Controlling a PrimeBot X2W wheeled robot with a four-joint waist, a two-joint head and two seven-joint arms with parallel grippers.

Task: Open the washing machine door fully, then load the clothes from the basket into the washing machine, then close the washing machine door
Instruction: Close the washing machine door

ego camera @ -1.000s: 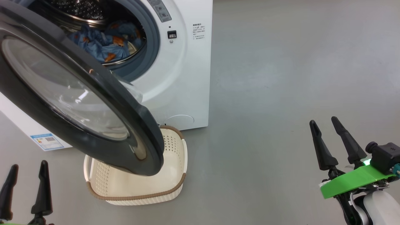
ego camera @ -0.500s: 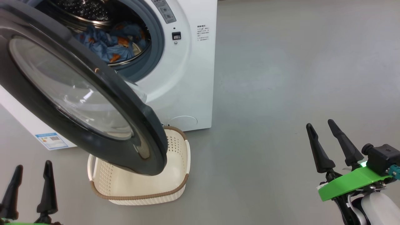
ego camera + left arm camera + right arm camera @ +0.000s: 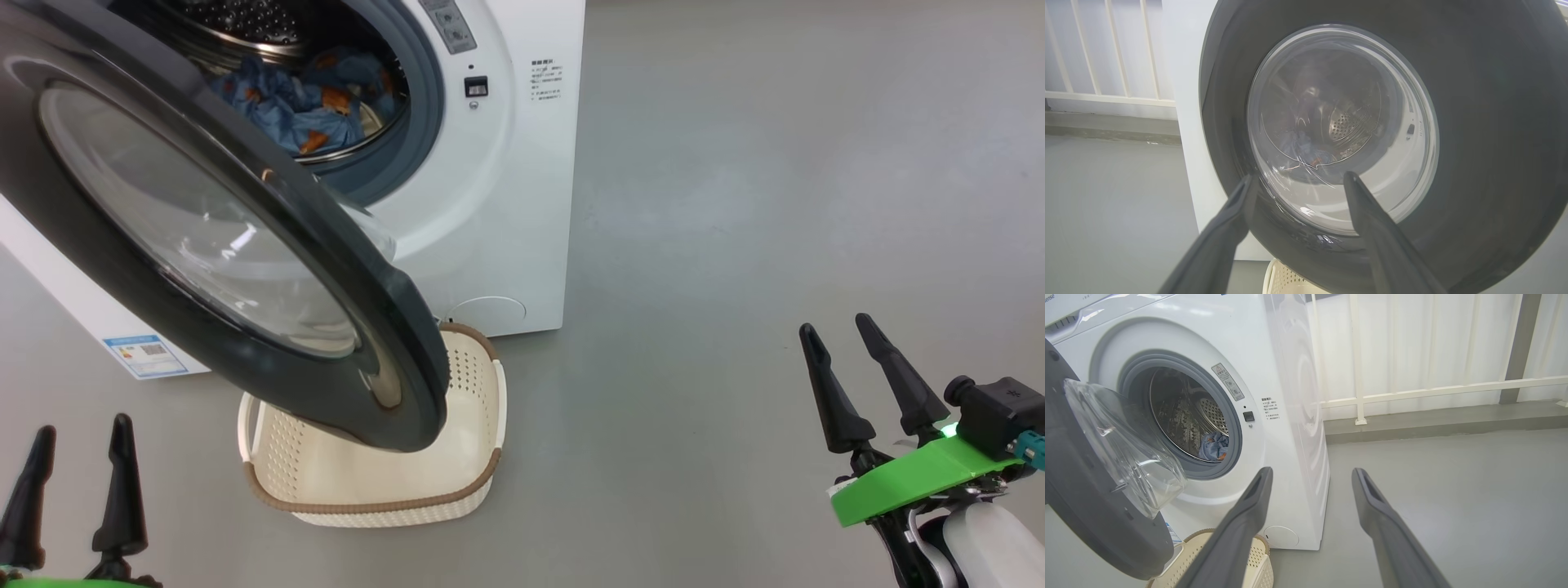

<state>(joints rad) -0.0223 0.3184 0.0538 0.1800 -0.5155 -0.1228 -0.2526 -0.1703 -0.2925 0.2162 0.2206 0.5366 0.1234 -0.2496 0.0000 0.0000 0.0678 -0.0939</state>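
Hanging swung out from the washing machine (image 3: pixel 506 204), the washing machine door (image 3: pixel 204 237) is seen in the head view with its lower edge overlapping the basket (image 3: pixel 367 508). The basket is set on the floor just in front of the machine, presumably so garments could be lifted a short way. The clothes (image 3: pixel 314 110) are heaped inside the drum, and none are made out in the visible part of the basket. Loading is therefore judged done, with only the closing left. The left gripper (image 3: pixel 83 427) is held low at the lower left and the right gripper (image 3: pixel 834 324) at the lower right. Both have their fingers parted, with nothing gripped or touched.

In the left wrist view, the door's outer face (image 3: pixel 1339 122) is squarely faced by the left gripper (image 3: pixel 1299 176), its fingers spread and empty. This placing is judged suited to a push on the black ring.

In the right wrist view, the drum mouth and the clothes (image 3: pixel 1213 446) low inside it are shown beyond the right gripper (image 3: pixel 1311 470). That gripper is widely parted, empty and well apart from the machine.
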